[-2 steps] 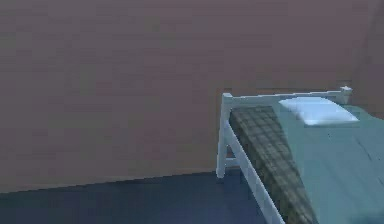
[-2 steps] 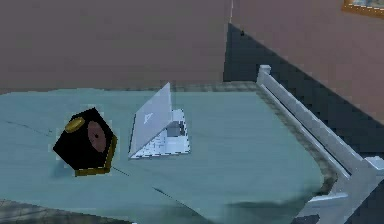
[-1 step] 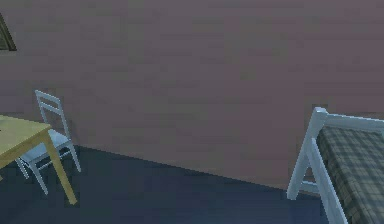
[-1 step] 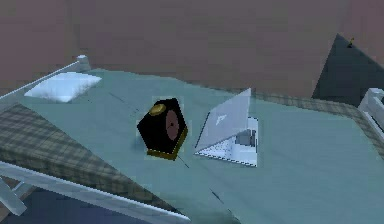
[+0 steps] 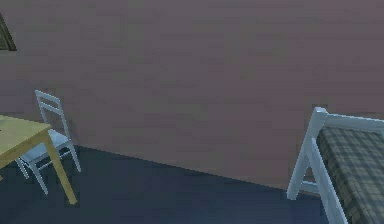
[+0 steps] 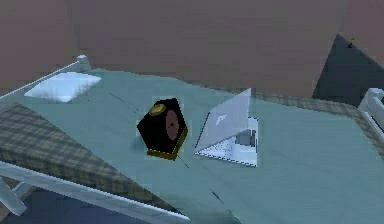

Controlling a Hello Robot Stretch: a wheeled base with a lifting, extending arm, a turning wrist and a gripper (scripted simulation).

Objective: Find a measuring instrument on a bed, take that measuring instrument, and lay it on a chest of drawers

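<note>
I should reach slowly for the black box with 1 round dial; I cannot tell my hand's state.

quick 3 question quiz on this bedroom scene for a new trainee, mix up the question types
1. True or false: the laptop on the bed lies folded flat.
2. Multiple choice: in the arm side view, what sits on the bed just left of the laptop?
A) a black boxy object with a round face
B) a red mug
C) a stack of books
3. Fill in the blank: in the forward view, a white ___ stands by the wooden table.

Key
1. False: its screen is raised.
2. A
3. chair
</note>
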